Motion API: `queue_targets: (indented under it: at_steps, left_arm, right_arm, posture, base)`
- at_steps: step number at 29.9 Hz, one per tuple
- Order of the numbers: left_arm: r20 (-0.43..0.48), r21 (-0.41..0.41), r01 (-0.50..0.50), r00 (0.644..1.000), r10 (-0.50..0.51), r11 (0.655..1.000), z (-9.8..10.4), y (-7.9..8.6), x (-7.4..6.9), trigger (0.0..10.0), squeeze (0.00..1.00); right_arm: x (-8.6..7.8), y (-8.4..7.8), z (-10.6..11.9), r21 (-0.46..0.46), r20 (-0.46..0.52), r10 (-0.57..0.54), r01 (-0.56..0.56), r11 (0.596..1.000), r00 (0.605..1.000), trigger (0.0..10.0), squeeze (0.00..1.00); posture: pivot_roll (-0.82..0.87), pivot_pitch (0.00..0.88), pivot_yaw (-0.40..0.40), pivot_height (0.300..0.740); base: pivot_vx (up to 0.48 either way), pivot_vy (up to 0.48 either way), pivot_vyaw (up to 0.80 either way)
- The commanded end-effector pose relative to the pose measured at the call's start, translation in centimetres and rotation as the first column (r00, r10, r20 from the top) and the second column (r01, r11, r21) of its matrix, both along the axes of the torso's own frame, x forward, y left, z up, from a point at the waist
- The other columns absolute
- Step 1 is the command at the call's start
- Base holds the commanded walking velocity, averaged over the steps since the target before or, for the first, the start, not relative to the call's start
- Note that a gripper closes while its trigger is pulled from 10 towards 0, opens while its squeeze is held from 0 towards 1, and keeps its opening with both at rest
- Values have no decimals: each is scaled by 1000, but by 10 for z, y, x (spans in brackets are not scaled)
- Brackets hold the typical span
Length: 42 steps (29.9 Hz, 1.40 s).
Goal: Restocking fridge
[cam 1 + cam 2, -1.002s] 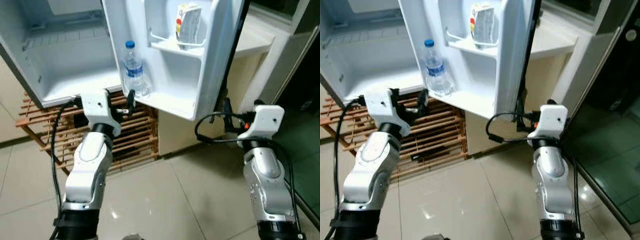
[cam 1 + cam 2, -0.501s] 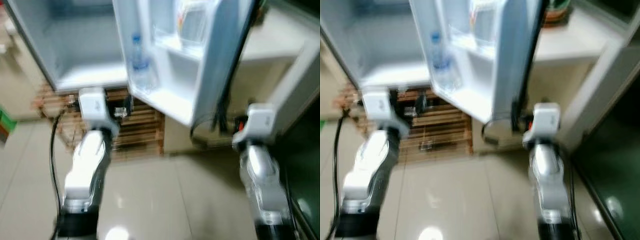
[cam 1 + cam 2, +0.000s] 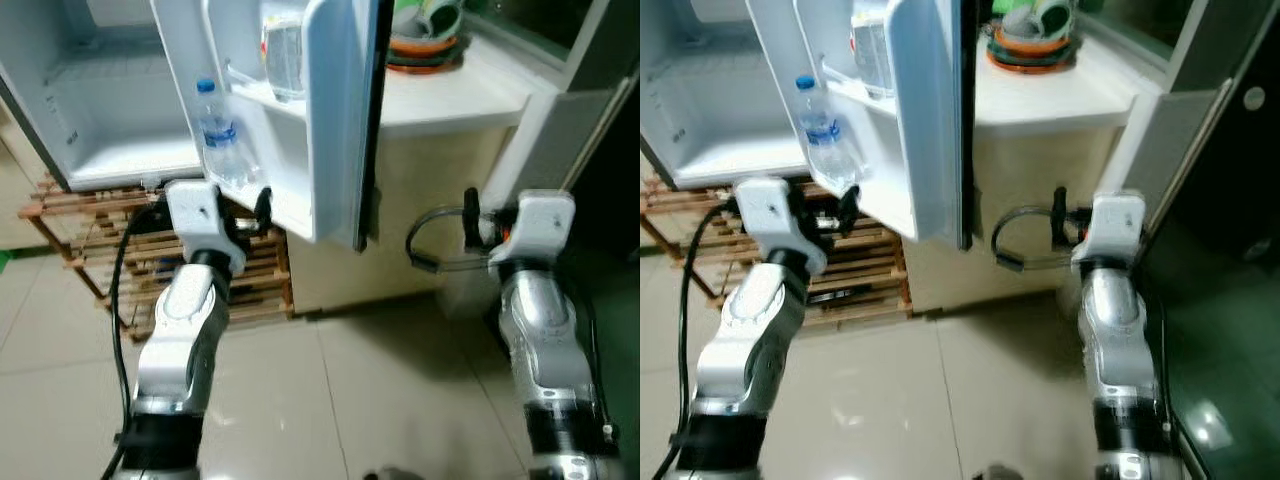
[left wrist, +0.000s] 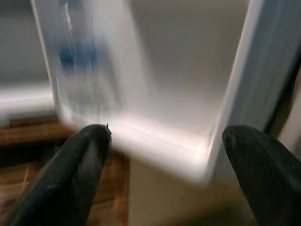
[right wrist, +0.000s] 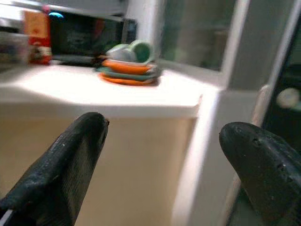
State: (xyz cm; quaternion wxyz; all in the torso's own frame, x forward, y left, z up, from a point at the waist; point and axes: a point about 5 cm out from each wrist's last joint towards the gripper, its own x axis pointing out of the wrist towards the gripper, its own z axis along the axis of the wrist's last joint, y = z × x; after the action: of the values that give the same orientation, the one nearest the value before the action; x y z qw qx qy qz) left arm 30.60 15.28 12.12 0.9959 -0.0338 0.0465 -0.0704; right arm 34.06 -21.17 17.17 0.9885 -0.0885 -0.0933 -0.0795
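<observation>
Fridge (image 3: 110, 120): white, cavity open at robot's upper left, lower shelf bare and lit; stands on wooden slat rack (image 3: 75, 245) w/ tiled floor (image 3: 320, 400) open in front, wide room betw. the two arms.
Fridge door (image 3: 335, 110): swung out toward robot, its dark edge facing the counter, bottom corner hanging over floor just beside counter front.
Counter (image 3: 450, 95): white top, beige front, right of door; stack of orange/green dishes (image 3: 1030, 45) near its back edge; dark glass panel further right.
Door shelves: water bottle (image 3: 217, 130), blue cap & label, upright in lower door bin; carton (image 3: 283, 55), blurred, on upper door shelf.
Left gripper (image 3: 255, 210): raised just under door's lower edge, below bottle; fingers (image 4: 75, 169) spread apart, nothing betw. them, not touching door.
Right gripper (image 3: 470, 215): near counter front, clear of it; fingers (image 5: 70, 160) wide apart, empty; black cable loops beside it.
</observation>
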Motion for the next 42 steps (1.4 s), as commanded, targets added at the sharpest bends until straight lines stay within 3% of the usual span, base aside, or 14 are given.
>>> queue_targets:
  at_steps: [1, 5, 10, 11, 12, 16, 17, 18, 22, 31, 33, 39, 41, 42]
  left_arm:
    - [-142, 86, 3, 990, 9, 996, -35, 14, -6, 10000, 0]
    - [-217, 141, 2, 976, 29, 990, -55, 28, -18, 10000, 0]
    - [-285, 187, 1, 957, 53, 982, -73, 46, -56, 10000, 0]
    - [-285, 187, 1, 957, 53, 982, -73, 46, -56, 10000, 0]
    - [-300, 189, -4, 952, 62, 982, -77, 49, -71, 10000, 0]
    - [-302, 202, -14, 950, 76, 979, -76, 52, -97, 10000, 0]
    - [-302, 202, -14, 950, 76, 979, -76, 52, -97, 10000, 0]
    - [-315, 202, -10, 946, 75, 979, -76, 51, -111, 10000, 0]
    - [-341, 203, -13, 936, 83, 979, -76, 50, -126, 10000, 0]
    - [-382, 186, -9, 921, 81, 982, -76, 42, -144, 10000, 0]
    - [-397, 222, -3, 913, 93, 975, -79, 43, -146, 10000, 0]
    - [-406, 180, 19, 912, 57, 984, -81, 32, -140, 10000, 0]
    - [-406, 175, 20, 912, 54, 984, -82, 31, -139, 10000, 0]
    - [-400, 171, 23, 915, 48, 985, -82, 28, -133, 10000, 0]
  right_arm:
    - [15, -6, 7, -22, 3, -39, 39, 999, 999, 10000, 0]
    - [28, -6, 14, -28, -13, -59, 59, 998, 998, 10000, 0]
    - [43, 4, 12, -36, -43, -54, 53, 998, 998, 10000, 0]
    - [43, 4, 12, -36, -43, -54, 53, 998, 998, 10000, 0]
    - [47, 8, 11, -34, -54, -46, 44, 998, 997, 10000, 0]
    - [52, 16, 10, -36, -70, -28, 26, 999, 997, 10000, 0]
    - [52, 16, 10, -36, -70, -28, 26, 999, 997, 10000, 0]
    - [54, 20, 10, -40, -75, -20, 17, 999, 997, 10000, 0]
    - [57, 23, 12, -57, -83, -14, 9, 998, 996, 10000, 0]
    - [60, 27, 12, -47, -89, -5, 1, 999, 996, 10000, 0]
    - [60, 33, 12, -16, -88, 16, -18, 1000, 996, 10000, 0]
    - [60, 70, 23, 79, 1, 154, -154, 985, 988, 10000, 0]
    - [59, 75, 24, 91, 9, 169, -169, 981, 986, 10000, 0]
    - [57, 95, 30, 99, 36, 229, -232, 968, 973, 10000, 0]
  posture:
    - [-73, 0, 45, 736]
    - [-44, 18, 39, 736]
    - [11, 108, 19, 736]
    - [11, 108, 19, 736]
    - [30, 141, 11, 736]
    - [59, 206, 0, 736]
    - [59, 206, 0, 736]
    - [61, 231, -2, 736]
    - [58, 267, -8, 736]
    - [26, 312, -26, 736]
    - [16, 313, -30, 736]
    - [-15, 302, -32, 736]
    - [-17, 300, -31, 736]
    - [-25, 278, -24, 736]
  base:
    - [0, 0, 0]
    - [0, 0, 0]
    - [0, 0, 0]
    - [0, 0, 0]
    - [0, 0, 0]
    - [0, 0, 0]
    - [0, 0, 0]
    - [0, 0, 0]
    - [0, 0, 0]
    - [0, 0, 0]
    - [0, 0, 0]
    - [0, 0, 0]
    - [0, 0, 0]
    - [0, 0, 0]
